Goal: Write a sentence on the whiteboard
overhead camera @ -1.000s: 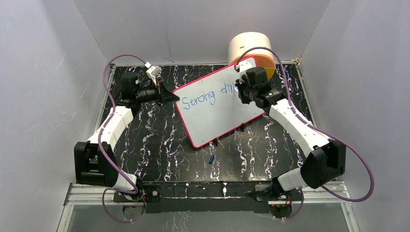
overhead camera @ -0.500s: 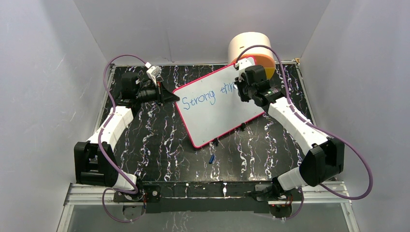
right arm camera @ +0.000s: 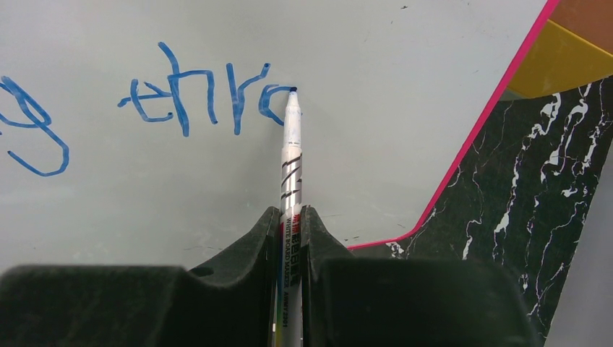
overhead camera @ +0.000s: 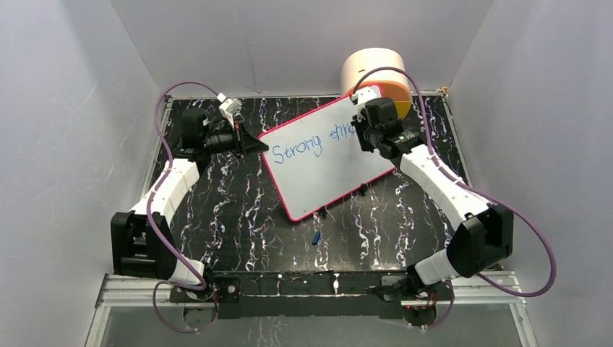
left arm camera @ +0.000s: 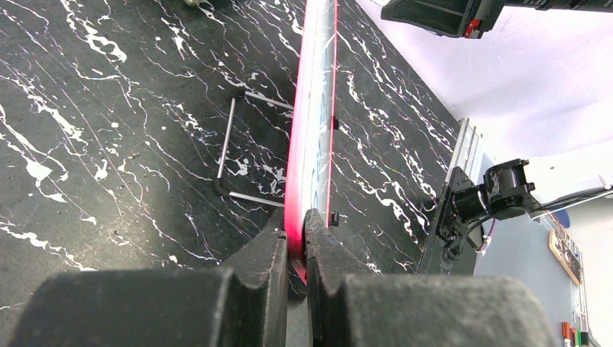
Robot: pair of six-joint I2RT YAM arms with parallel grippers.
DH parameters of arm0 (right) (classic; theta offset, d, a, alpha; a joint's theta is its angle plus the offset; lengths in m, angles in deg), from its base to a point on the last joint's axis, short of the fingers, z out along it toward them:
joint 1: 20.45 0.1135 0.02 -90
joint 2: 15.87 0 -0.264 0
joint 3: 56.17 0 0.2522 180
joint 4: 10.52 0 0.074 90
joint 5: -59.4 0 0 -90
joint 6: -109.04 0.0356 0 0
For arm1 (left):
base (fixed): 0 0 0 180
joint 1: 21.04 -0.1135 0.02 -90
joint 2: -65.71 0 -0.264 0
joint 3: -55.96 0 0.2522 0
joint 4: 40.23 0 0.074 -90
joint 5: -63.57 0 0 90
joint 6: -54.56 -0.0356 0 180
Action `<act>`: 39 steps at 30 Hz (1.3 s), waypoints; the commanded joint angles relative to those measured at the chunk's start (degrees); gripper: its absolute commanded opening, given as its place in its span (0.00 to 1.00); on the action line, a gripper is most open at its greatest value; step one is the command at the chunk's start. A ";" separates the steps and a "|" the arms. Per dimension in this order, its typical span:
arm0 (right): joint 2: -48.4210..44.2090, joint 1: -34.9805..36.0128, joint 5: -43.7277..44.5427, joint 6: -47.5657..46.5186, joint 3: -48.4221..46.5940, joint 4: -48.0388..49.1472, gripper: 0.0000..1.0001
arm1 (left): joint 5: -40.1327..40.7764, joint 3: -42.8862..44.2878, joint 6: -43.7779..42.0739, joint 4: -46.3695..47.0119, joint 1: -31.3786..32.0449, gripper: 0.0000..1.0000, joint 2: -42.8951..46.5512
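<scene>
With the left gripper [left arm camera: 295, 235] pinching the whiteboard [left arm camera: 309, 137] frame steady, the right gripper [right arm camera: 290, 217], clamped on the marker [right arm camera: 290, 159], should finish the sentence [right arm camera: 195, 97]'s current letter with light, even pressure.

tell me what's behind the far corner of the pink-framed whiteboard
A pale cream cylinder stands behind the large white pink-framed whiteboard, with an orange-yellow object beside its base. The board's corner and the right arm hide their lower parts.

The top camera is looking down over the whole table [overhead camera: 238, 210] from behind its near edge. All views are sharing the whiteboard [overhead camera: 325, 173]: wrist cameras are sitting close, left along its edge, right facing its surface.
</scene>
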 commanded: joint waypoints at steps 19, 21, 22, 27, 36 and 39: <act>-1.73 -0.38 0.17 0.90 2.60 -0.23 0.00 | 3.91 -1.52 -6.16 -6.06 2.00 0.00 -1.19; -1.91 -0.32 0.09 1.01 2.70 -0.38 0.00 | 3.92 -1.58 -6.15 -6.08 2.00 0.00 -1.10; -2.01 -0.34 0.05 0.98 2.79 -0.42 0.00 | 3.93 -1.56 -6.17 -6.07 2.00 0.00 -1.06; -2.60 -0.38 -0.17 1.07 3.00 -0.60 0.00 | 3.97 -1.55 -6.20 -6.07 2.00 0.00 -0.96; -6.86 -0.39 0.93 1.41 2.87 -0.65 0.00 | 4.97 -1.20 -6.24 -6.28 2.00 0.00 -0.32; -8.78 -0.38 0.87 1.50 3.04 -0.93 0.00 | 5.70 -0.72 -6.35 -6.84 2.00 0.01 -0.18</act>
